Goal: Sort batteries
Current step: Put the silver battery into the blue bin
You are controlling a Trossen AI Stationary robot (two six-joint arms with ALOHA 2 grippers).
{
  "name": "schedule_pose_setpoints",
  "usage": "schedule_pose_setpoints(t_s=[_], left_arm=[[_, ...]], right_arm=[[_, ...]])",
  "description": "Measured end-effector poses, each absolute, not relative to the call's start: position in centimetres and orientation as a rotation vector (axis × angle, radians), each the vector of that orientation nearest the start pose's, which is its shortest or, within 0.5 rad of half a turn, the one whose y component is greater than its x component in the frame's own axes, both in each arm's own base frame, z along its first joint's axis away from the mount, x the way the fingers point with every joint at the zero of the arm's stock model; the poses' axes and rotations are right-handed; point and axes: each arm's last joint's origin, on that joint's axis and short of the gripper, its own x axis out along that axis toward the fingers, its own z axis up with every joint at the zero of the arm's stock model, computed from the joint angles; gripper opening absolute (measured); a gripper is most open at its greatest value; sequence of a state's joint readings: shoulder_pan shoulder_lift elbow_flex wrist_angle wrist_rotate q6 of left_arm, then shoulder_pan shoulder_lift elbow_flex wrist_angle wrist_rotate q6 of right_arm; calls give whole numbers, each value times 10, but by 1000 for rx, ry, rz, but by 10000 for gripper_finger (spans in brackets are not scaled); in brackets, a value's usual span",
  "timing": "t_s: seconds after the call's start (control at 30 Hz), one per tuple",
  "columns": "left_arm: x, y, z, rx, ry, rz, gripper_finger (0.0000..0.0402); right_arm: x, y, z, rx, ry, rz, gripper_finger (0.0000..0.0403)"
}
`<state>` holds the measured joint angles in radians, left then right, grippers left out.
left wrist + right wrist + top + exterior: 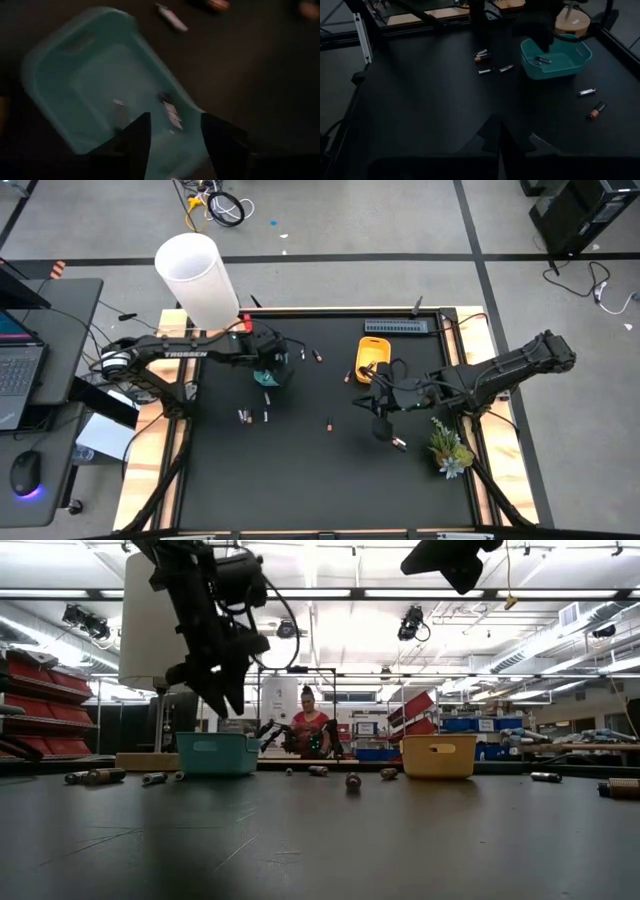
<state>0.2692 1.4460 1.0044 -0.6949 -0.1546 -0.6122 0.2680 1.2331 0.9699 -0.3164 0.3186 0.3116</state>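
While the black bench (300, 480) carries scattered batteries (253, 416), the teal tray (95, 85) sits under the left hand (172, 132) — fingers parted, gripping nothing — with silver batteries (172, 112) inside; the right hand (381, 427), clenched shut, hangs near the yellow tray (372, 352).

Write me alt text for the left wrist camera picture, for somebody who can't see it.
The left gripper, its two dark fingers spread apart, hangs above a teal tray that sits on a black table. Two small batteries lie inside the tray. More batteries lie on the table beyond it, one whitish one close to the tray's far side.
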Motion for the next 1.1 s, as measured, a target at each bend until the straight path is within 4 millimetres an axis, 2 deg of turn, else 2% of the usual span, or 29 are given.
schedule_pose_setpoints(t_s=[0.17, 0.37, 0.57, 0.7, 0.83, 0.97, 1.1], left_arm=[[265, 44, 236, -607, 1136, 556, 156], [250, -11, 233, -515, 1364, 487, 124], [238, -54, 225, -482, 1407, 475, 107], [231, -68, 217, -518, 1390, 490, 100], [215, -78, 218, -617, 1302, 483, 85], [191, -73, 223, -719, 1191, 549, 68], [166, -62, 215, -840, 1138, 633, 63]], right_arm=[[257, 62, 293, 110, 565, -97, 21], [256, 62, 293, 111, 575, -80, 20], [259, 63, 295, 121, 543, -73, 24], [262, 64, 294, 141, 536, -54, 37], [264, 67, 291, 205, 566, 22, 56], [263, 70, 291, 215, 566, 31, 75], [265, 67, 293, 214, 547, 10, 84]])
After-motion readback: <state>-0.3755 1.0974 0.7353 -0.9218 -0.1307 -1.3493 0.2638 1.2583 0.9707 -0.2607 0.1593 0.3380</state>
